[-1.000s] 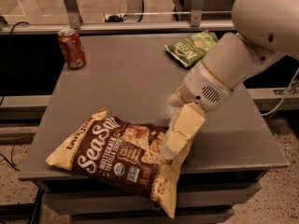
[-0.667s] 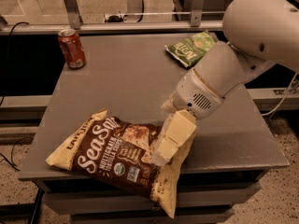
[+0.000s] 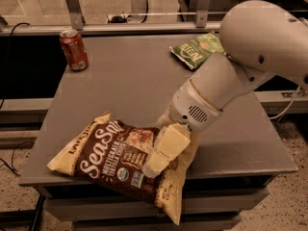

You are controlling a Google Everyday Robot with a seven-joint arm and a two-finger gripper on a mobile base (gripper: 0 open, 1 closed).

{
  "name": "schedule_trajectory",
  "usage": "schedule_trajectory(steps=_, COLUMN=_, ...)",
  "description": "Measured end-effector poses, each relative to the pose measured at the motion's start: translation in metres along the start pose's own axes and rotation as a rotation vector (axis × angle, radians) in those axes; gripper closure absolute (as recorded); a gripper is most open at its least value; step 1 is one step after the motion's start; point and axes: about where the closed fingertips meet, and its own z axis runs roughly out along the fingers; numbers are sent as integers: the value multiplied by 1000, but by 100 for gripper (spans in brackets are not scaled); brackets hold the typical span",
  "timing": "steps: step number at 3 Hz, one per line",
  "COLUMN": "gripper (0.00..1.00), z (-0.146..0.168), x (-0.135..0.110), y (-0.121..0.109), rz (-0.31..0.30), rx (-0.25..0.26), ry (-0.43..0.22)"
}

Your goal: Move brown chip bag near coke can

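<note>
The brown chip bag (image 3: 108, 155) lies flat at the table's near edge, its right end hanging over the front. It is dark brown with cream-yellow edges and white "Sea Salt" lettering. The coke can (image 3: 73, 50), red with a silver top, stands upright at the far left corner of the table, well apart from the bag. My gripper (image 3: 162, 154) is low over the bag's right half, its cream-coloured fingers (image 3: 168, 146) pointing down and left onto the bag.
A smaller green bag (image 3: 196, 51) lies at the far right of the grey table (image 3: 125, 85). My white arm (image 3: 245, 52) reaches in from the upper right, above the table's right side. Metal rails run behind the table.
The gripper and arm have moved left and down along the bag's right half. The bag and the can have not moved.
</note>
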Motion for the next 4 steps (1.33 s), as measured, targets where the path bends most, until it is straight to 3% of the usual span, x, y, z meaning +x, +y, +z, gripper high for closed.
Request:
schedule_trajectory(steps=3, gripper=87, z=-15, x=-1, y=-23, rz=24, rx=117, ry=-7)
schedule_trajectory(steps=4, gripper=100, z=-23, x=-1, y=-31, rz=30, rx=147, ry=-12)
